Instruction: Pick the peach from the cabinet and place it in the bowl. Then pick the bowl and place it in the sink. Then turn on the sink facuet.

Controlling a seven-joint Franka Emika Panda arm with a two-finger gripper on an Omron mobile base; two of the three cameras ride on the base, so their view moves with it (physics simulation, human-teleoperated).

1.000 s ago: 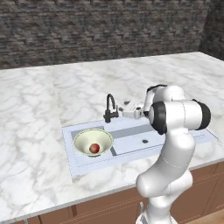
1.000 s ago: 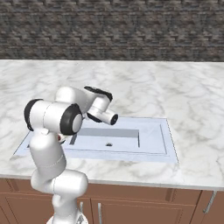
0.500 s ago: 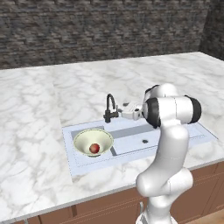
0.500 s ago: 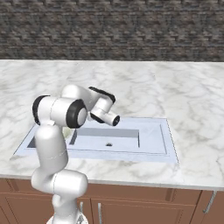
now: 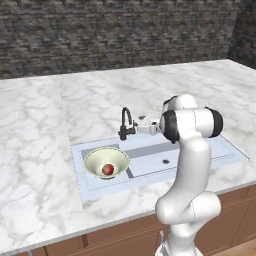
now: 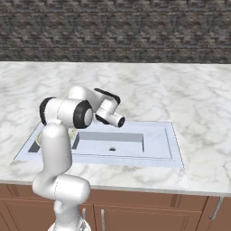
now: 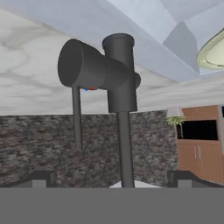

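The peach [image 5: 107, 170] lies inside the pale cream-green bowl [image 5: 106, 162], which sits in the left basin of the sink [image 5: 200, 150]. The black sink faucet [image 5: 125, 123] stands at the sink's back rim. My gripper [image 5: 143, 125] hovers just right of the faucet at the height of its body. It is open with nothing between its fingers. In the hand view the picture is turned over. The faucet [image 7: 119, 74] with its thick side lever [image 7: 83, 65] stands straight ahead between my wide-apart fingertips [image 7: 40, 178], and the bowl's rim [image 7: 213, 53] shows at the upper right. A dark edge of the cabinet [image 5: 247, 35] shows at the far right.
A grey marble counter [image 5: 45, 150] surrounds the sink, backed by a dark stone wall [image 5: 100, 35]. The right basin [image 6: 113, 143] with its drain hole lies bare. Brown drawer fronts [image 6: 135, 212] run below the counter edge.
The gripper has crept a little left toward the faucet, and the arm's elbow has swung up and back. Bowl and peach have not moved.
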